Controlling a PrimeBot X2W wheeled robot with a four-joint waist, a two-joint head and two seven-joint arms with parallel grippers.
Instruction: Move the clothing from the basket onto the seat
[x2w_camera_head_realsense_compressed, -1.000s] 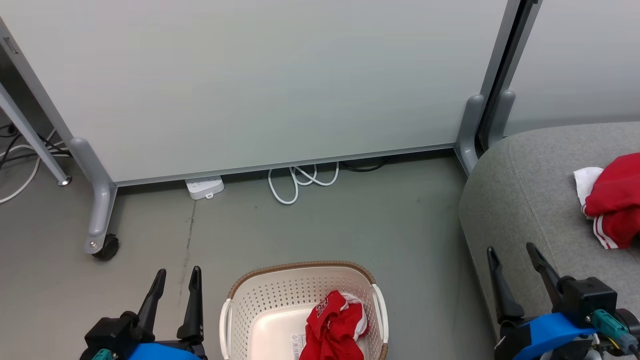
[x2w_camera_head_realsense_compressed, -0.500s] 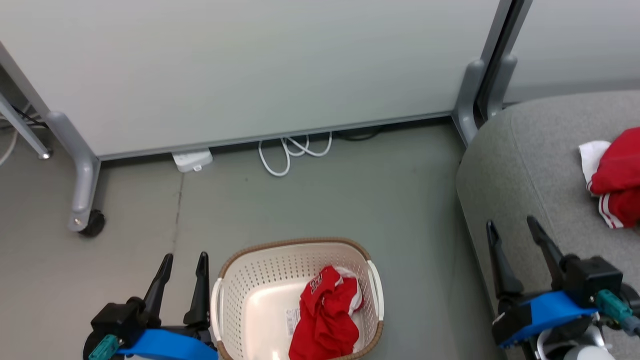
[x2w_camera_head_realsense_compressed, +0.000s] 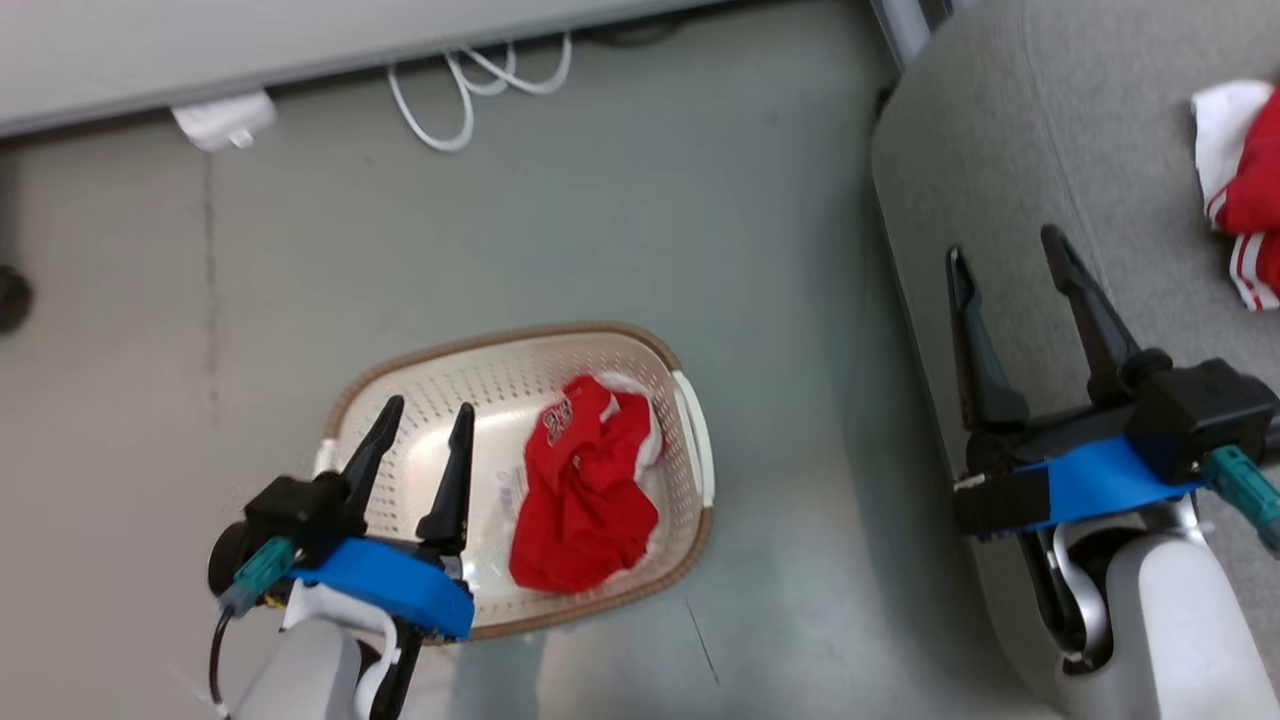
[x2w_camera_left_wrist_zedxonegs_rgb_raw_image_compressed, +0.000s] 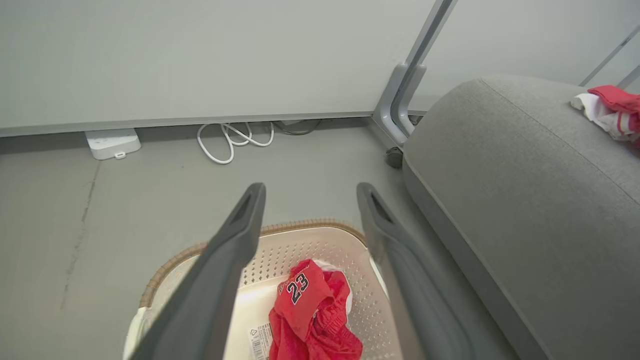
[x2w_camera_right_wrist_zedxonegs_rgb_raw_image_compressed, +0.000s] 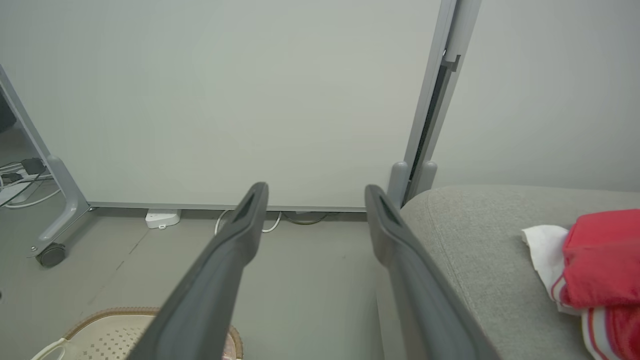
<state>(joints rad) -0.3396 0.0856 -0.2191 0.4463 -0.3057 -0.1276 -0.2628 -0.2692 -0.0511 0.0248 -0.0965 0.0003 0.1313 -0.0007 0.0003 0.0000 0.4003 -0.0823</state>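
Tilted more steeply down than half a second ago, the head camera now shows the partition panel (x2w_camera_head_realsense_compressed: 300, 30) as a strip along the far edge. Measured against the laundry basket (x2w_camera_head_realsense_compressed: 500, 335), the left gripper (x2w_camera_head_realsense_compressed: 430, 405) has come right: it stood beside the basket's left rim, and its fingers now hang over the left half.

A crumpled red jersey (x2w_camera_head_realsense_compressed: 580, 490) lies in the right half of the basket. In the left wrist view its upper fold reads "23" in dark numerals edged white. A paper label (x2w_camera_left_wrist_zedxonegs_rgb_raw_image_compressed: 257, 340) on the basket's base carries a barcode and a recycling triangle; the fine print is too small to read.

Both left fingers are spread apart and empty, and the jersey lies just right of them. The right gripper (x2w_camera_head_realsense_compressed: 1003, 243) is also spread wide, holding nothing, over the left edge of the grey sofa seat (x2w_camera_head_realsense_compressed: 1000, 150). A second red garment with white stripes (x2w_camera_head_realsense_compressed: 1250, 190) lies on the seat at far right, well apart from that gripper. A white power strip (x2w_camera_head_realsense_compressed: 222, 120) and a looped white cable (x2w_camera_head_realsense_compressed: 470, 85) lie on the floor by the partition.
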